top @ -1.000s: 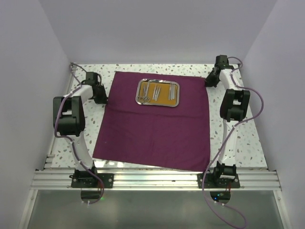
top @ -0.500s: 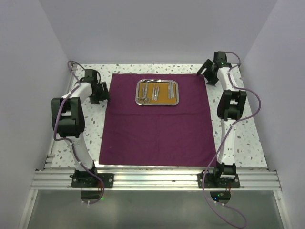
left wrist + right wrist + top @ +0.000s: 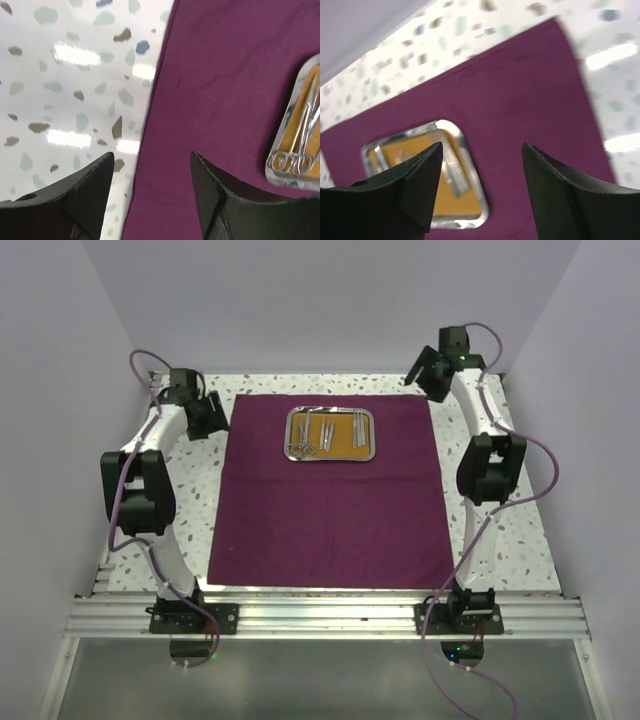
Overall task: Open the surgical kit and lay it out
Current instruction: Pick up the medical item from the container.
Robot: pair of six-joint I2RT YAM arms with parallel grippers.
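Across the middle of the white speckled desk [image 3: 505, 530], a dark purple cloth wrap [image 3: 330, 505] lies opened out flat, running from close to the near edge almost to the far edge. Faint fold creases cross it.

On the far half of the cloth, about midway between the left and right edges, sits a small rectangular steel tray with rounded corners [image 3: 374, 436] and an orange-brown liner. Several thin silver instruments [image 3: 322, 433] lie inside, lengthwise, pointing toward the far edge. The left wrist view shows one ring-handled pair [image 3: 296, 149], rings at the tray's corner; whether scissors or forceps, cannot tell.

Left gripper [image 3: 151, 156]: near the far-left corner of the desk, hanging over the cloth's left border, one black finger above bare desk, the other above purple. Fingers spread, nothing between them.

Right gripper [image 3: 481, 145]: near the far-right corner, raised above the cloth's far right corner and aimed toward the tray. Fingers spread wide, nothing held.

Both are apart from the tray.
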